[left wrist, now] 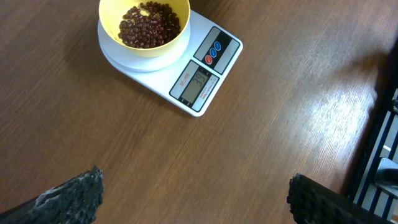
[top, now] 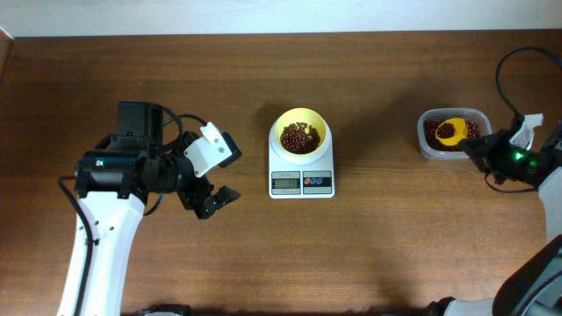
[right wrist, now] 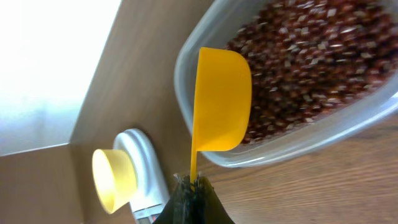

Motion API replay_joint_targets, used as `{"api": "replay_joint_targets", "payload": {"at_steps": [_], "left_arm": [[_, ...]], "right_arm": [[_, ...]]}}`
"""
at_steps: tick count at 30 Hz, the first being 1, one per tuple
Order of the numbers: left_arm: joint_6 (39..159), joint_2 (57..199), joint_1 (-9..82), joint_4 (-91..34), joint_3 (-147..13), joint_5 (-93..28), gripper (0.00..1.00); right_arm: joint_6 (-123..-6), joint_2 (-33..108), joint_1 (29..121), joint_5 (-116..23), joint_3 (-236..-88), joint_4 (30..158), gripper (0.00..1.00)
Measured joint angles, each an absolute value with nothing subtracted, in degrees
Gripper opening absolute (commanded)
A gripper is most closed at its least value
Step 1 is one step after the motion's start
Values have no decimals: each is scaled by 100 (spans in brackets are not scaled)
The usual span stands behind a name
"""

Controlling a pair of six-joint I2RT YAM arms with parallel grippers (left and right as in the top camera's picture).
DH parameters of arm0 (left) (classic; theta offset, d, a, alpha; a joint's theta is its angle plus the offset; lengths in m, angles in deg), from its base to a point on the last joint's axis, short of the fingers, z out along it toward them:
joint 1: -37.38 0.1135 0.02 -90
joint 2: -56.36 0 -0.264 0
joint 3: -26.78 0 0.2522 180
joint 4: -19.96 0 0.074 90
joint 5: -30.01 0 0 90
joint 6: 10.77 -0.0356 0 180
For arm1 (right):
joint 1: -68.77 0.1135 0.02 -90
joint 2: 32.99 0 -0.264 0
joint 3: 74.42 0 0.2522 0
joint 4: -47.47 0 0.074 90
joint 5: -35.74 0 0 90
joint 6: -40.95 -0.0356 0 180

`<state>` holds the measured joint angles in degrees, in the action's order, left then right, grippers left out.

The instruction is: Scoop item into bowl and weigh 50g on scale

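The pale yellow bowl sits on the white scale at the table's middle and holds dark reddish-brown beans. Bowl, beans and scale also show in the left wrist view. My left gripper is open and empty, left of the scale; its fingertips frame bare wood. My right gripper is shut on the handle of a yellow scoop, held over the clear container full of beans. The bowl and scale show far off.
The clear container stands at the far right with the scoop above it. A black cable loops above the right arm. The table's back edge runs along the top.
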<state>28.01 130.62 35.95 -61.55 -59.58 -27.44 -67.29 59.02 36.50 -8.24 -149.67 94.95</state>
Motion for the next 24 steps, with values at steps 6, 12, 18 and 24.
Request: {"api": "replay_joint_targets", "payload": {"at_steps": [6, 12, 18, 24], "left_arm": [[2801, 13062, 3595, -6155, -5958, -2744, 99], [2801, 13062, 3595, -6152, -5958, -2744, 99], [2801, 13062, 3595, -6155, -5958, -2742, 99], [2801, 13062, 3595, -6155, -5958, -2744, 99]], "right_arm": [[-6729, 5902, 3650, -22, -14967, 9381, 4], [-6729, 5902, 3661, 711, -14967, 9372, 4], [-6751, 5902, 4454, 844, -14967, 8961, 4], [-6784, 5902, 5919, 890, -14965, 8185, 4]]}}
